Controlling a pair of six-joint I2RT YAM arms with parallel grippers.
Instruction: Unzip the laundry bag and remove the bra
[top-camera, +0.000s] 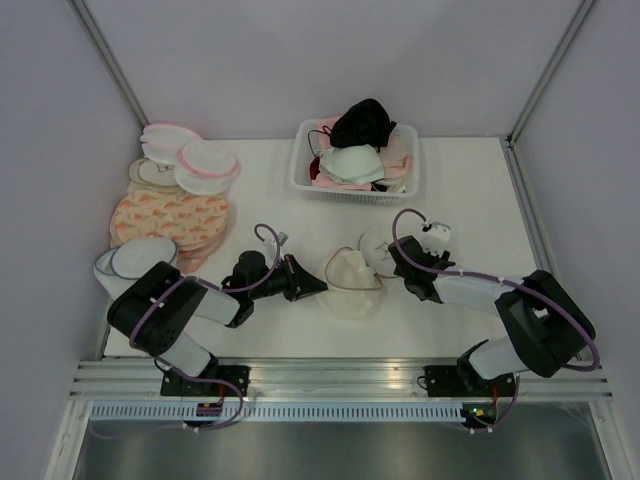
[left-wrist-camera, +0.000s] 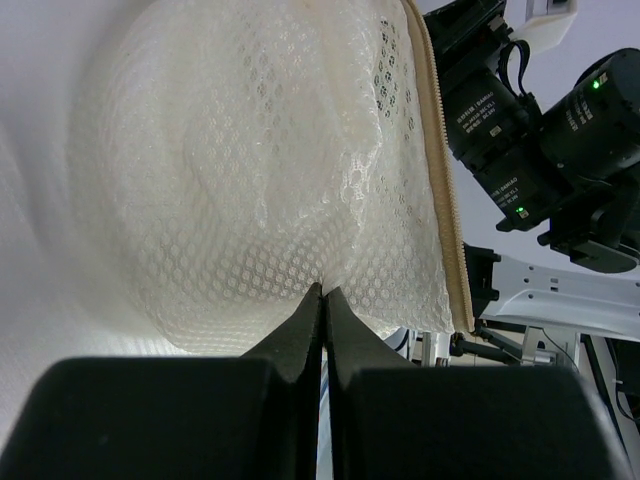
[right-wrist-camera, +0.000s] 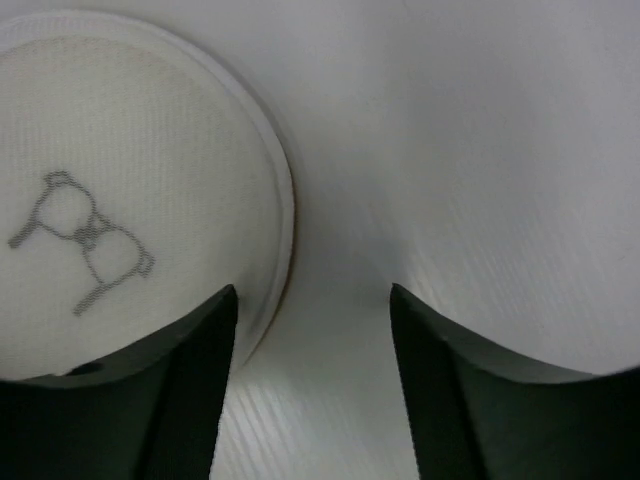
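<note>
Nearest, the left gripper (left-wrist-camera: 320, 292) was pressed together, its fingertips pinching a pucker of mesh at the edge of the laundry bag (left-wrist-camera: 250, 170). The bag lay slumped on the table (top-camera: 470, 200) between the two arms, its tan zipper rim (left-wrist-camera: 440, 170) turned toward the right arm. Just right of the bag, the right gripper (right-wrist-camera: 312, 300) hung low over the table with its fingers apart and nothing between them. One finger stood at the edge of the bag's round cream lid (right-wrist-camera: 120, 200), which lay flat with its small line drawing (right-wrist-camera: 85, 240) facing up. Well beyond the bag, the black bra (top-camera: 362, 122) sat on top of the pile in a white basket (top-camera: 300, 170). Far to the left of the bag lay a stack of pink-rimmed discs (top-camera: 195, 165).
</note>
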